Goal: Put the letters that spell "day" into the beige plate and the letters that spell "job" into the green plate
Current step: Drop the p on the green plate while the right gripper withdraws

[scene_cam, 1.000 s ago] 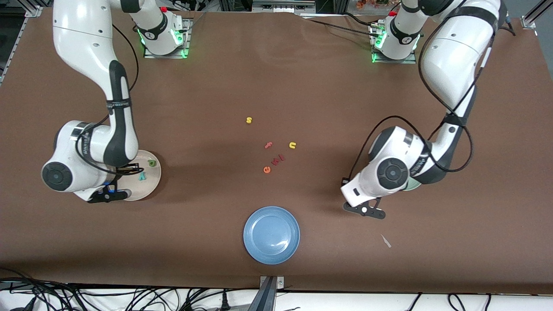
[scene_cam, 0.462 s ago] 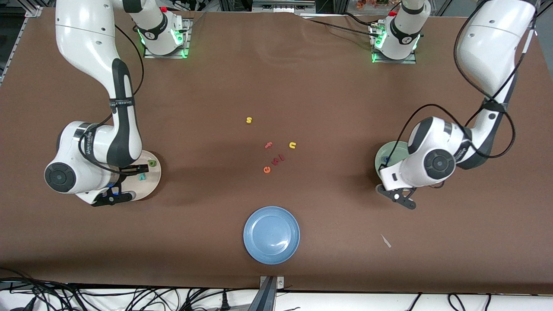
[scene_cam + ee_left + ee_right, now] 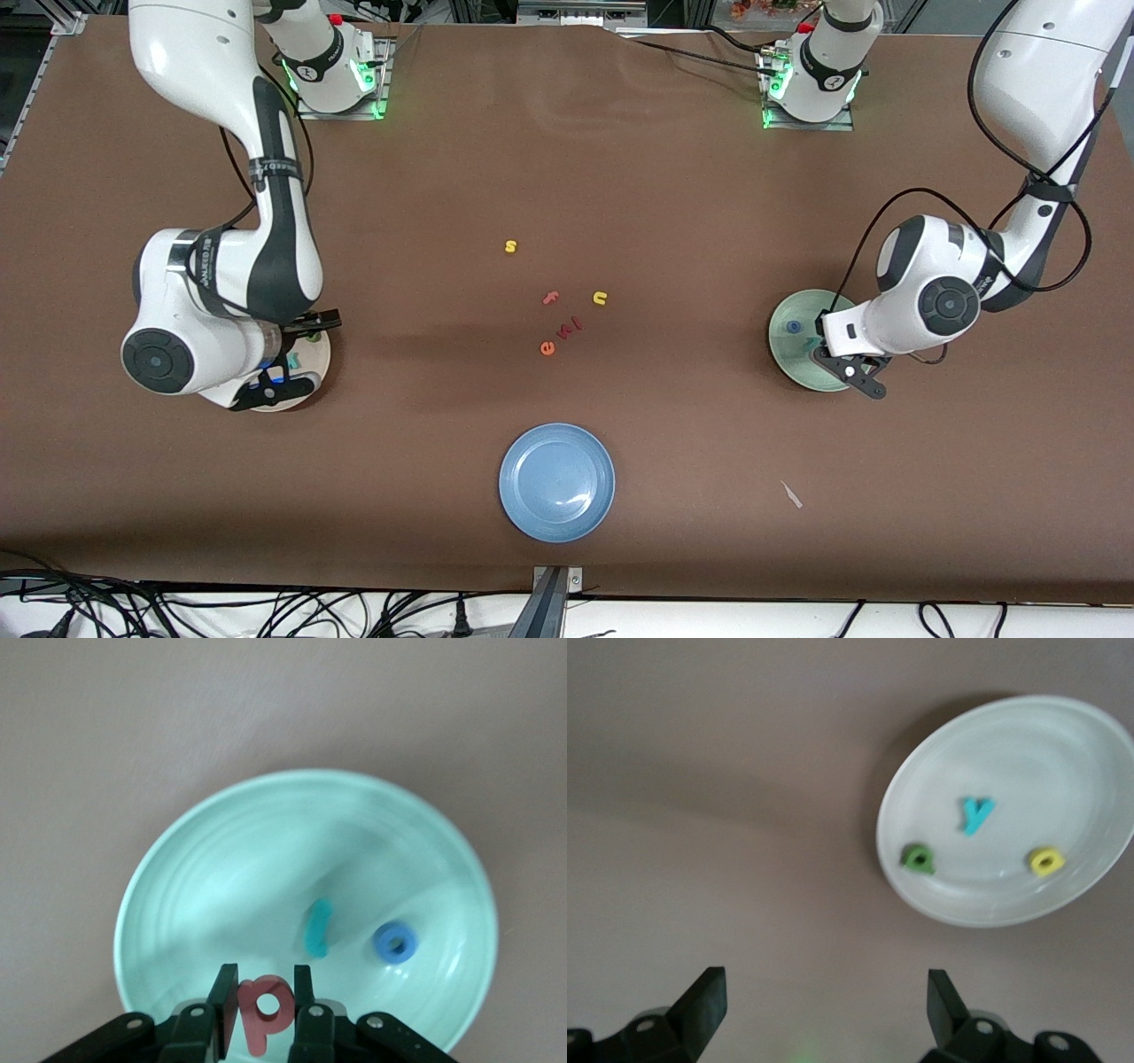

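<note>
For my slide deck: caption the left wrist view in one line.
Left gripper holds the red letter over the green plate, where the teal j and blue o lie.

beige plate (image 3: 1010, 806): d, y, a letters in it, at right arm's worktop end | green plate (image 3: 306, 904): j, o in it, at left arm's end | left claw (image 3: 264, 1010): over green plate

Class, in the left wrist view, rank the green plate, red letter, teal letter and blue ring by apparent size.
1. green plate
2. red letter, though nearest the camera
3. teal letter
4. blue ring
</note>
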You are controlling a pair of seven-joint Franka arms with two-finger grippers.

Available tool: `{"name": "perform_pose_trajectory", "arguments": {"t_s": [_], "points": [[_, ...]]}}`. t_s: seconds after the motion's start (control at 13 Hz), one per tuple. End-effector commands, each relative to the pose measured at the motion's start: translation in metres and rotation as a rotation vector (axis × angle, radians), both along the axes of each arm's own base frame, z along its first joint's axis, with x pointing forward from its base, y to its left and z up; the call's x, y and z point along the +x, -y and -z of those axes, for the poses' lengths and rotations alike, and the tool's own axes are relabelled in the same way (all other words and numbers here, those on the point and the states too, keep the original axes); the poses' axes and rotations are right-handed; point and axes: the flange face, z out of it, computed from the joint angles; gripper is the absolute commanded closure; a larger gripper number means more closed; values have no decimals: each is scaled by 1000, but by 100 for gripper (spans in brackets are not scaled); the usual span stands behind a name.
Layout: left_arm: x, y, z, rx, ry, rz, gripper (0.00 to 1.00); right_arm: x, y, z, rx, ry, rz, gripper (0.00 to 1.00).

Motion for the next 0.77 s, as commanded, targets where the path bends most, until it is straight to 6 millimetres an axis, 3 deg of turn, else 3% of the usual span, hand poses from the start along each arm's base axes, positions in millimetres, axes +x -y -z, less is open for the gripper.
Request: {"name": "perform_pose_trajectory", "arguments": {"t_s": [0.0,0.23,0.31,0.38,0.46,0.54,0.69], "points": [[-19,-19,8,6,41,48,100,-6,-19,-29,-17,-51,53,0],[-25,-18,12,1,44,45,100,-6,-51,-63,-9,26,22,0],[-25,-18,13,0,43,45,100,-7,-51,-79,-4,47,42,0],[-24,-18,12,0,44,49,69,-9,-46,-93,45,56,44,0],[-24,-19,11,1,47,51,1,-11,-45,-102,21,90,9,0],[-23,-18,6,5,51,53,0,-16,-52,-117,-58,154,-52,0],[-17,-20,-13,20,78,49,0,-29,-39,-151,-32,255,-68,0]]}}
